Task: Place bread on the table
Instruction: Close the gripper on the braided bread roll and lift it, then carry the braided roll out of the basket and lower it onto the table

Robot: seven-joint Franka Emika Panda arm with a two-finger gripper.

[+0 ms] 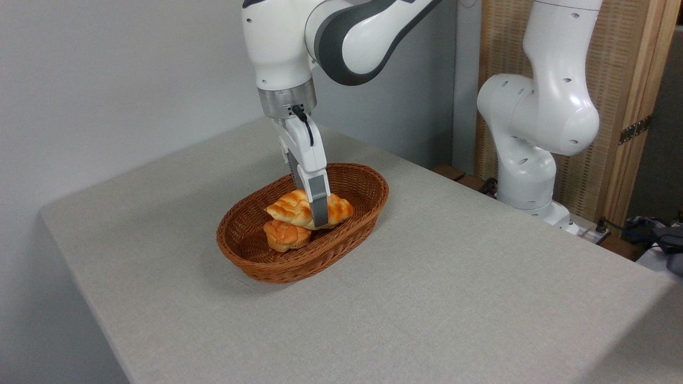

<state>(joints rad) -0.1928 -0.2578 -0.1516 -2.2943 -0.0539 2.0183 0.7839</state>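
The bread [290, 208], a braided golden-orange loaf, lies in the brown wicker basket [368, 184] on top of a small round orange bun [285, 236]. My gripper [315, 214] reaches down into the basket and straddles the loaf's middle. The near finger [318, 205] presses against the loaf's front side, and the far finger is hidden behind it. The loaf looks tilted and bunched between the fingers. The basket stands on the table [453, 298], which is covered in light grey-beige cloth.
The arm's white base [533, 133] stands off the table's far right edge, before a wooden panel. Cables and dark items lie at the right edge [656, 234]. A grey wall runs behind the table's left and back sides.
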